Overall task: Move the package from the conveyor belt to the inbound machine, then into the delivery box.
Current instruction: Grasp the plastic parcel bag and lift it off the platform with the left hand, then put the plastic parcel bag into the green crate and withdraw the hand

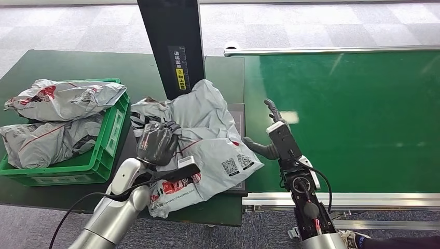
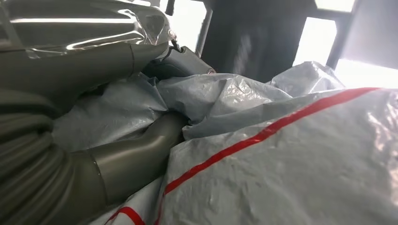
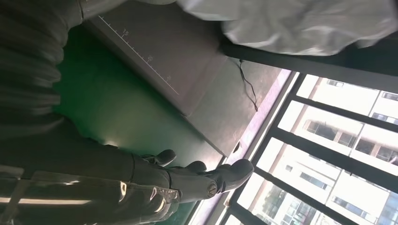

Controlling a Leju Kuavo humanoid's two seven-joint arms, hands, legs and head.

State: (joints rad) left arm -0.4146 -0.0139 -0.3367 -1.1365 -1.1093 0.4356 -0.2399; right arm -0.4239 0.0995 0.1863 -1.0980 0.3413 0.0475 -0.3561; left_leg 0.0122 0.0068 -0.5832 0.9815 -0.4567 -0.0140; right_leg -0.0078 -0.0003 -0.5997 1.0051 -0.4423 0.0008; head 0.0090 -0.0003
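A large grey plastic package with red stripes and QR labels is held crumpled in the air above the dark platform of the inbound machine, at the foot of its black post. My left hand sits on the package's left part and grips it: in the left wrist view the thumb is tucked into a fold of the package with the fingers over it. My right hand is open over the green belt, just right of the package, holding nothing. Its spread fingers hang above the belt.
A green delivery crate at the left holds two grey packages. The machine's black post rises behind the package. The green conveyor belt stretches to the right with metal rails.
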